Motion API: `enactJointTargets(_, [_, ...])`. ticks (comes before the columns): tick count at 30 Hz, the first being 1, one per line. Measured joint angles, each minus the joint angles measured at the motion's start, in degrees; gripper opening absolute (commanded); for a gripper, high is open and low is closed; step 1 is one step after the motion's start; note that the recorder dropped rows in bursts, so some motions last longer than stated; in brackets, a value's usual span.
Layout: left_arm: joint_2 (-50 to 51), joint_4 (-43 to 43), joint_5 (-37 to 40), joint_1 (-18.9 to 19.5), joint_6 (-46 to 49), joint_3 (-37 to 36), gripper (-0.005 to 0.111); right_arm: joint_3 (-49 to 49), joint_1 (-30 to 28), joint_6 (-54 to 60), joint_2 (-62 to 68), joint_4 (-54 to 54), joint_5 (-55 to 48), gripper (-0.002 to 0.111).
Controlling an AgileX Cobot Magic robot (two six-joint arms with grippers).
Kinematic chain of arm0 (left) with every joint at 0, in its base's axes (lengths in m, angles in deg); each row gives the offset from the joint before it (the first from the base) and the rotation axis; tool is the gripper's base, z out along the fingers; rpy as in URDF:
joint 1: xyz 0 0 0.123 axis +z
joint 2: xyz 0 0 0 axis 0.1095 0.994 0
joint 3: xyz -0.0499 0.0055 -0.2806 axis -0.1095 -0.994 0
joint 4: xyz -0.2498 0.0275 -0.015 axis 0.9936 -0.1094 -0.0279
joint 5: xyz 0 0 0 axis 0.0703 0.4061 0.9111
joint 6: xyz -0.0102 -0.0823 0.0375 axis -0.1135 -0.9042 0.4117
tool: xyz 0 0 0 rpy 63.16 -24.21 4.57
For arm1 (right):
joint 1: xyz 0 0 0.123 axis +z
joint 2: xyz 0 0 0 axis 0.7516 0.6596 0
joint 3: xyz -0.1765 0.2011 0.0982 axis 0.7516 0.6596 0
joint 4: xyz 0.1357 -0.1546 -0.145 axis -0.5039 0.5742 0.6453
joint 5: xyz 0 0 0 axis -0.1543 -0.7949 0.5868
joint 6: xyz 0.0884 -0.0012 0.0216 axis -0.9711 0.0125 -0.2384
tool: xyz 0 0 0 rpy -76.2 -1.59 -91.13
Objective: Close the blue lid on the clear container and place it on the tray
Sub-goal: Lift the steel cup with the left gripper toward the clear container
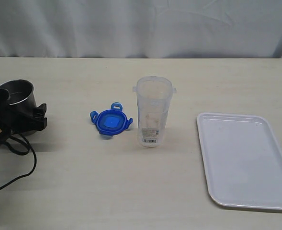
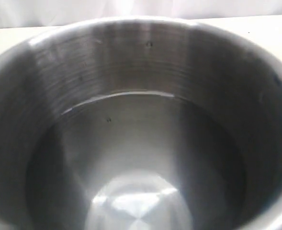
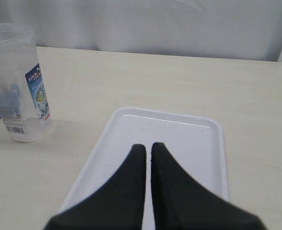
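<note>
The clear container (image 1: 152,112) stands upright, mouth up; right hand (image 3: 148,145) clenched empty, left hand (image 1: 40,117) open.

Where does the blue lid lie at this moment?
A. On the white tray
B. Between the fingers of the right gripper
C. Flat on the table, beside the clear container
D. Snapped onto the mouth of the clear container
C: the blue lid lies flat on the table next to the clear container, whose mouth is uncovered; the tray is on the container's other side.
</note>
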Motion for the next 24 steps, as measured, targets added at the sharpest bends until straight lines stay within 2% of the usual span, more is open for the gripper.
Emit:
enactJointTargets(2, [0.0, 0.0, -0.22, 0.0, 0.0, 0.0, 0.1, 0.0, 0.0, 0.0, 0.0, 0.0, 0.0, 0.004])
enactJointTargets(4, [0.0, 0.0, -0.22, 0.0, 0.0, 0.0, 0.093, 0.0, 0.0, 0.0, 0.0, 0.0, 0.0, 0.004])
enactJointTargets(6, [0.0, 0.0, -0.22, 0.0, 0.0, 0.0, 0.078, 0.0, 0.0, 0.0, 0.0, 0.0, 0.0, 0.004])
enactJointTargets(10, [0.0, -0.13, -0.07, 0.0, 0.03, 0.0, 0.039, 0.0, 0.0, 0.0, 0.0, 0.0, 0.0, 0.004])
enactJointTargets(17, [0.0, -0.08, 0.52, 0.0, -3.08, 0.08, 0.001, 0.0, 0.0, 0.0, 0.0, 0.0, 0.0, 0.004])
enactJointTargets(24, [0.0, -2.63, 0.65, 0.14, -3.39, 0.08, 0.0, 0.0, 0.0, 0.0, 0.0, 0.0, 0.0, 0.004])
